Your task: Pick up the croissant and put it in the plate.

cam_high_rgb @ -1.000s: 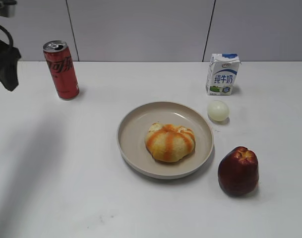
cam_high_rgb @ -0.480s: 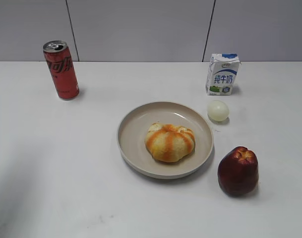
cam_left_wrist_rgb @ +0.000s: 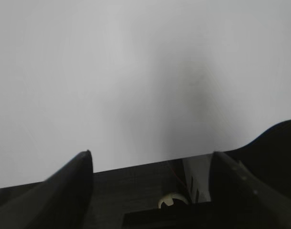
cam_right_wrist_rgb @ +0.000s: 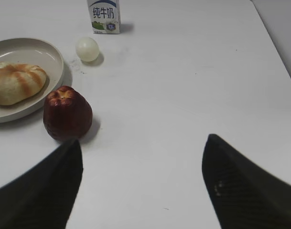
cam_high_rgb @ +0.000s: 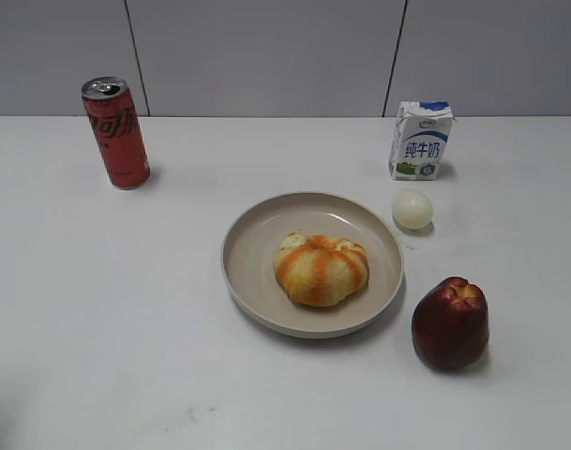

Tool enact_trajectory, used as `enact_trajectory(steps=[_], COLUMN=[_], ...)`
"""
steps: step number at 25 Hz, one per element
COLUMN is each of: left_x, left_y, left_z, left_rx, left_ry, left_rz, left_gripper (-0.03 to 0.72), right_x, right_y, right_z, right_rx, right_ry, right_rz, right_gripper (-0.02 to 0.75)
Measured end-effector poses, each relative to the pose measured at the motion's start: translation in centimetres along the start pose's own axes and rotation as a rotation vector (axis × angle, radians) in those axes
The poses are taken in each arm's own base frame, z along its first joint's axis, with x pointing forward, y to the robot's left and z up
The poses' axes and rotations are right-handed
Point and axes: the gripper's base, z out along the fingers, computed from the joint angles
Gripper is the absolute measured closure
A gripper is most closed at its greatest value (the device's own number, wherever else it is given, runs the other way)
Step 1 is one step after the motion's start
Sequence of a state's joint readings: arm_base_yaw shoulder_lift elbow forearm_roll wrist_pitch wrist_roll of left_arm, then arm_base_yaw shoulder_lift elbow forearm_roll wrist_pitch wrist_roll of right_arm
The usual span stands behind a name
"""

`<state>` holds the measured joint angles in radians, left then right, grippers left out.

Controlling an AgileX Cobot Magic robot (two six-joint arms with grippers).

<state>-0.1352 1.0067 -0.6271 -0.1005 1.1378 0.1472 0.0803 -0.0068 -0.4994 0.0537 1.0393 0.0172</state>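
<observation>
The croissant [cam_high_rgb: 322,269], a plump roll with orange and cream stripes, lies inside the beige plate [cam_high_rgb: 252,234] at the table's middle. Both show at the left edge of the right wrist view, the croissant [cam_right_wrist_rgb: 14,83] in the plate [cam_right_wrist_rgb: 49,52]. Neither gripper shows in the exterior view. My left gripper [cam_left_wrist_rgb: 150,160] is open and empty over bare white table. My right gripper [cam_right_wrist_rgb: 143,145] is open and empty, high over the table to the right of the dark red fruit.
A red soda can [cam_high_rgb: 115,132] stands at the back left. A milk carton [cam_high_rgb: 421,141] stands at the back right, with a small pale ball [cam_high_rgb: 413,209] in front of it. A dark red apple-like fruit [cam_high_rgb: 450,322] sits right of the plate.
The left arm, seen at the exterior view's far left edge a second ago, has withdrawn out of that view. The croissant and plate have not moved.
</observation>
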Motion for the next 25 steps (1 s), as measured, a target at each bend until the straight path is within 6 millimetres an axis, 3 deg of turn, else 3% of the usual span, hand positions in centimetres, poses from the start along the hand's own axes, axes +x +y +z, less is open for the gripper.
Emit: enact_trajectory(steps=[6,25], left_x=[3.2,9.0], left_y=[-0.2,-1.3], left_z=[1.0,-3.5], left_rx=[-0.017,-0.039], left_ry=[-0.072,-0.559], left_rz=[0.001,0.014], left_gripper=[0.119,0.137], right_x=[0.0,0.0], right_y=[0.0,0.0], right_z=[0.0,0.0], right_rx=[0.0,0.0], right_ry=[0.0,0.0], right_rz=[0.0,0.0], right_gripper=[0.15,0.15])
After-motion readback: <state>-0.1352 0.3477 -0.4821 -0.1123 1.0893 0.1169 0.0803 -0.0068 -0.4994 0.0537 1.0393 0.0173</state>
